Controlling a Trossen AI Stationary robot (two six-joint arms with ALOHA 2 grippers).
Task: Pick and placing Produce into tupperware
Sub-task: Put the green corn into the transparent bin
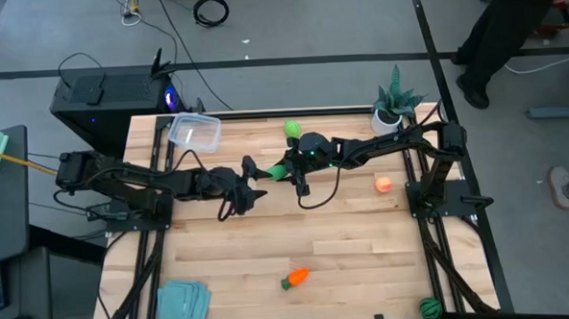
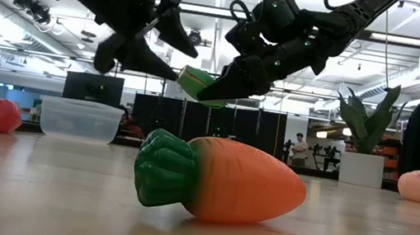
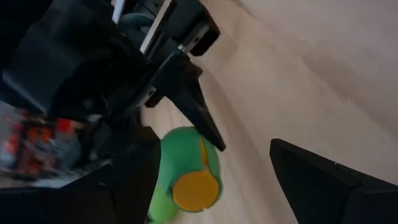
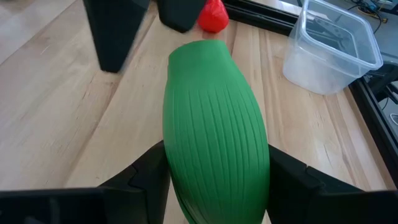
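Green oblong [image 4: 214, 124] — clamped in right jaws [image 1: 283, 169], midair.

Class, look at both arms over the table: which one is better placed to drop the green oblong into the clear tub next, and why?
Probably the left. The right claw grips the green oblong, but the open left claw faces it and sits nearer the tub, suggesting a handover.

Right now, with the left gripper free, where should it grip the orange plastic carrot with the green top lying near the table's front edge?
Probably across the orange plastic carrot at its thick orange middle, from straight above, fingers straddling its long axis. It lies flat on its side and tapers toward the tip, so the ends would likely slip.
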